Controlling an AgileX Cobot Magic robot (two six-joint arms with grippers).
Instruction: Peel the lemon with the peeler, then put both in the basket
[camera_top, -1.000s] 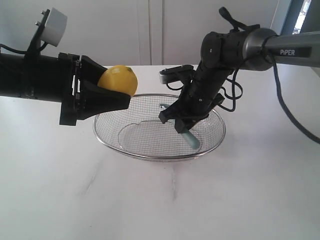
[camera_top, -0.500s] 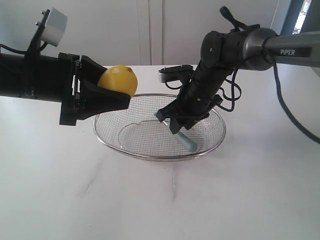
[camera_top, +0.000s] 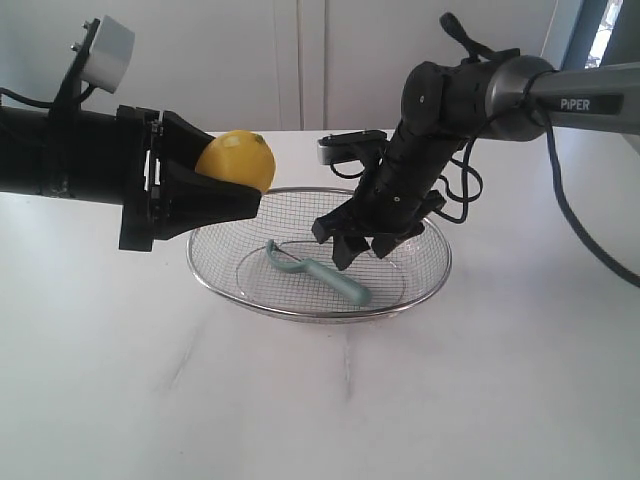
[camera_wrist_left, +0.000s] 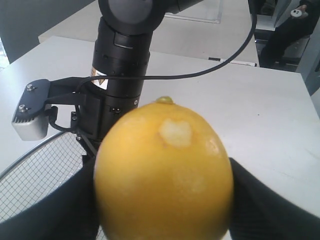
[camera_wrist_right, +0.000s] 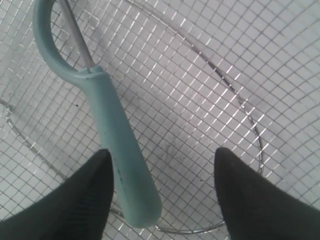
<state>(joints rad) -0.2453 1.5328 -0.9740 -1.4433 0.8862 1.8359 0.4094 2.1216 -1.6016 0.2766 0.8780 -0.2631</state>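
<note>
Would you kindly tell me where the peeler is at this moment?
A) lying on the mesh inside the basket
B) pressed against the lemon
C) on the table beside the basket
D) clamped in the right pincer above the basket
A: the peeler lies loose on the mesh floor of the basket, under the open right pincer and apart from the lemon.

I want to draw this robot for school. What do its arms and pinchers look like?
Both arms are mostly black and round like tubes. The right arm has a shiny grey part with white letters saying PiPER, and black cables hang off it. The left arm carries a small pale grey box on top. Each arm ends in two black wedge-shaped fingers.
</note>
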